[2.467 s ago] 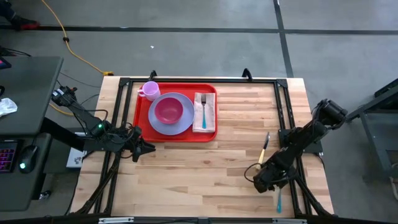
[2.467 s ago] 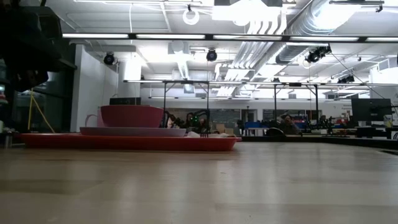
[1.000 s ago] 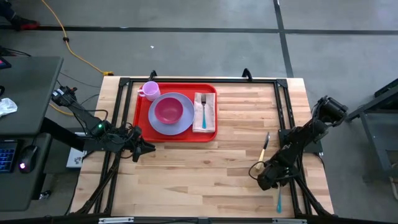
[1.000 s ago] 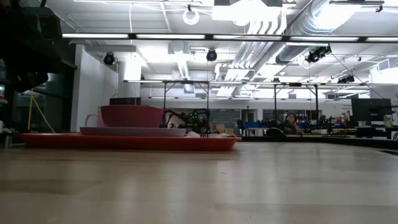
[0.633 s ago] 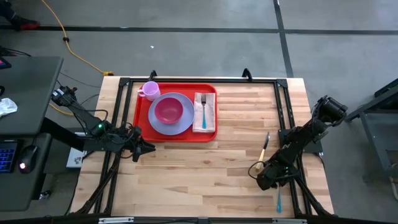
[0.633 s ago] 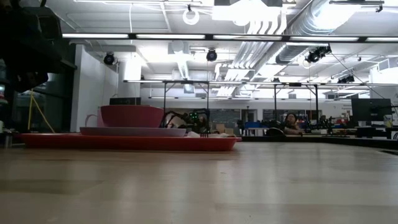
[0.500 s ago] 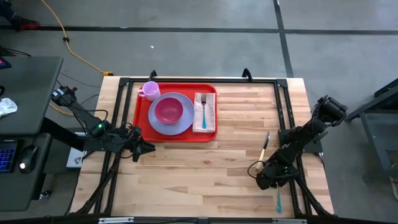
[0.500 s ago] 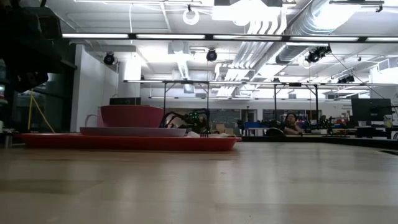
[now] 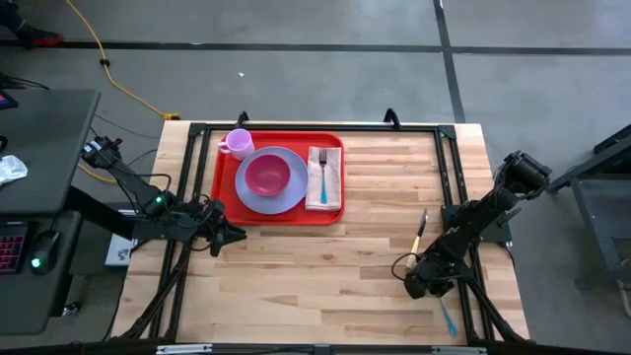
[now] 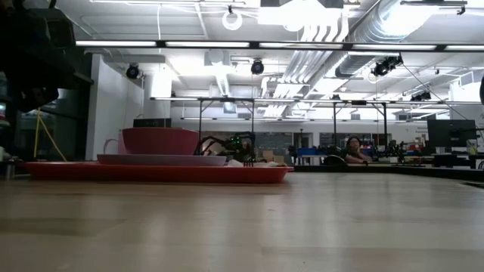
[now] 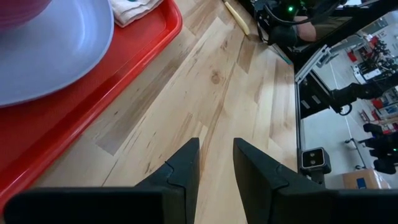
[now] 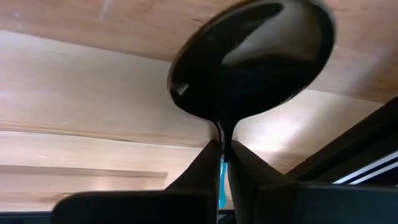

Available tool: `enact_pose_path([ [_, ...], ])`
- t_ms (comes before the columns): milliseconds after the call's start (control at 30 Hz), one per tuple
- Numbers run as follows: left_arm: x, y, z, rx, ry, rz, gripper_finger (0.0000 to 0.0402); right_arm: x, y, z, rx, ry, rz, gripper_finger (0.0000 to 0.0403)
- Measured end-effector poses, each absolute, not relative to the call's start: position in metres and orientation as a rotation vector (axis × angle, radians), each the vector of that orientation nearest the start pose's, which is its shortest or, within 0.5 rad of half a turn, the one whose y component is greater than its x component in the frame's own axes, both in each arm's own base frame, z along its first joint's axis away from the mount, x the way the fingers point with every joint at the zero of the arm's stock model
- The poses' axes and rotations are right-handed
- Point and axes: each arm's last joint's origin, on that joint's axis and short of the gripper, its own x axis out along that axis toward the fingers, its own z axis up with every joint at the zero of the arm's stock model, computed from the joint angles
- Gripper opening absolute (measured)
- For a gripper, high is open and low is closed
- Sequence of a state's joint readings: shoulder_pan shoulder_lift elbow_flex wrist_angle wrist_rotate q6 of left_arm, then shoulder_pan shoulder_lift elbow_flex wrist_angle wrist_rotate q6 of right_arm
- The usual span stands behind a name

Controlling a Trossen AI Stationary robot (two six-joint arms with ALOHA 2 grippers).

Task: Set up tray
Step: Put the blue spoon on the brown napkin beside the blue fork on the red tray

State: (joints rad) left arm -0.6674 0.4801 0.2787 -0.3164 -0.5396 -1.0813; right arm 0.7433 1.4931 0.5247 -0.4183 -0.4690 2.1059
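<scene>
Although the right gripper (image 9: 418,279) had closed its fingers on the thin neck of a spoon (image 12: 252,59), the hold was narrow and sat just below the bowl, so the spoon could pivot or slip during any fast swing toward the tray (image 9: 279,219). The long teal handle (image 9: 449,319) trailed behind the gripper over the near right table edge, and it could catch on the frame there if the arm turned low. The tray lay at the far left of the table (image 9: 325,276), well apart from that gripper, already carrying a plate (image 9: 296,195) with a pink bowl (image 9: 266,176), a cup (image 9: 237,143), and a napkin (image 9: 323,190) with a fork (image 9: 322,168); a careless placement could disturb the fork or napkin. A knife (image 9: 420,234) lay on the table near the right arm, untouched. The left gripper (image 11: 215,165) waited just off the tray's near left corner, fingers slightly apart and empty. Only the right wrist view showed the pinch on the spoon; the high view alone gave the layout. The low view showed the tray's rim and a seated person (image 10: 352,149) far behind, but not the right gripper.
</scene>
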Motion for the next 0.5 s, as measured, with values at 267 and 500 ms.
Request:
enact_pose_path([
  [267,0.1021,-0.0616,0.1894,-0.770,0.440,0.113,0.0129,0.1414,0.1478,0.1066,1.284,1.767,-0.859,0.0005],
  [500,0.1034,-0.0626,0.1922,-0.792,0.416,0.098,0.0129,0.1407,0.1472,0.1108,1.296,1.768,-0.836,0.0003],
])
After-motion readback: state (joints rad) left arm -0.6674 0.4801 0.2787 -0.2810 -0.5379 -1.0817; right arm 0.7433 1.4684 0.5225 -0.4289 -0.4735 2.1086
